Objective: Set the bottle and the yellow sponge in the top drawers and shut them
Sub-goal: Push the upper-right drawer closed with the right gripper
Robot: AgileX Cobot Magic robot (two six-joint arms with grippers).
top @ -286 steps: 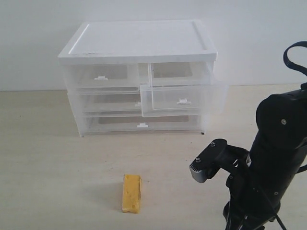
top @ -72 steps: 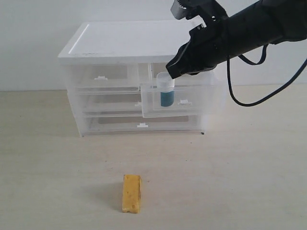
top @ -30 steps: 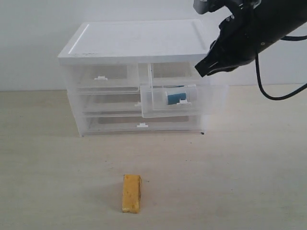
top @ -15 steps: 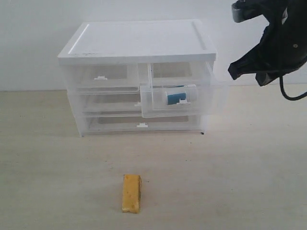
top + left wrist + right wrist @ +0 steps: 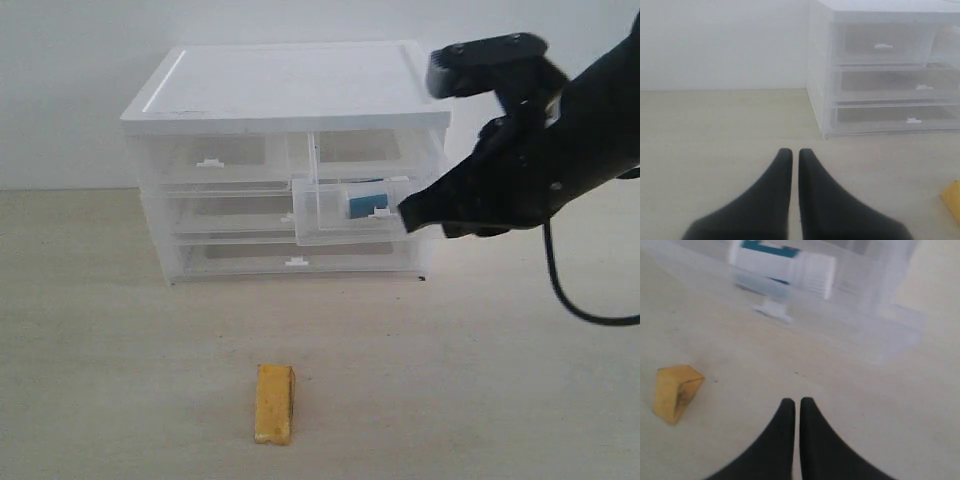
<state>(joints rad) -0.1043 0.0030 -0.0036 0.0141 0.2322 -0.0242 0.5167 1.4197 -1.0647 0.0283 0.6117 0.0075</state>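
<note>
The bottle (image 5: pixel 368 205) lies on its side inside the right top drawer (image 5: pixel 340 232), which stands pulled out. In the right wrist view the bottle (image 5: pixel 785 264) shows through the drawer front, above the white tab handle (image 5: pixel 772 309). My right gripper (image 5: pixel 408 214) is shut and empty, just off the open drawer's right front; it shows shut in its own view too (image 5: pixel 794 401). The yellow sponge (image 5: pixel 273 402) lies on the table in front of the cabinet, also in the right wrist view (image 5: pixel 676 392). The left top drawer (image 5: pixel 210 160) is shut. My left gripper (image 5: pixel 791 152) is shut and empty over the table.
The white-topped cabinet (image 5: pixel 290 85) stands at the back against a white wall, with two full-width drawers (image 5: pixel 295 262) shut below. The right arm's black cable (image 5: pixel 570 300) hangs to the right. A corner of the sponge (image 5: pixel 952 197) shows in the left wrist view.
The right arm has risen from low at the right front of the table to just beside the open drawer's front. The bottle now lies in the drawer; the sponge has not moved.
</note>
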